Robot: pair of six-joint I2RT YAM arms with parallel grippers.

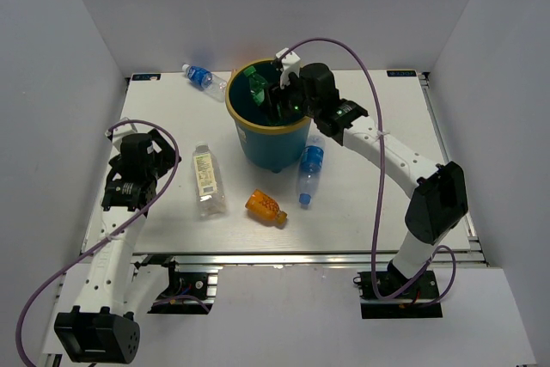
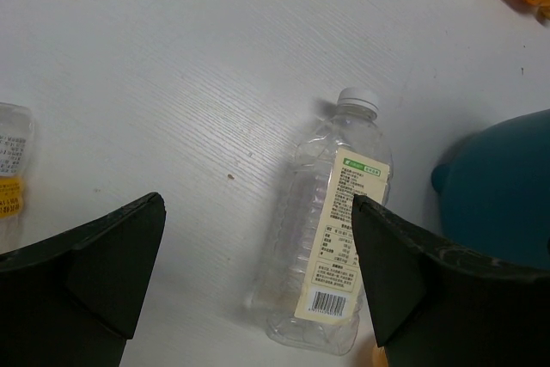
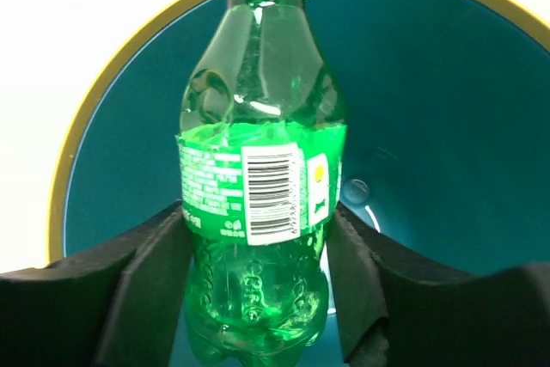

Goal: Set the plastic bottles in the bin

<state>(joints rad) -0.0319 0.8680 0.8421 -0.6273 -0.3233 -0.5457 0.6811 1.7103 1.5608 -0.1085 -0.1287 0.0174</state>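
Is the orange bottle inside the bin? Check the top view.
No, the orange bottle lies on the table in front of the bin, outside it.

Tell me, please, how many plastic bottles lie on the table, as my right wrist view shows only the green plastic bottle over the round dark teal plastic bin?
Observer: At least six: a far clear blue-labelled plastic bottle, a near clear blue-labelled plastic bottle, a clear pale-labelled plastic bottle, a stubby orange plastic bottle, a clear one with an orange-yellow label by the left arm and another orange one behind the bin.
Operator: Thank you; where do the two blue-labelled ones lie relative to the bin?
Observer: The far one lies beyond the bin, to its left; the near one lies beside its front right.
Operator: And what is the left arm doing?
Observer: The left gripper hangs open over the table to the left of the clear pale-labelled plastic bottle.
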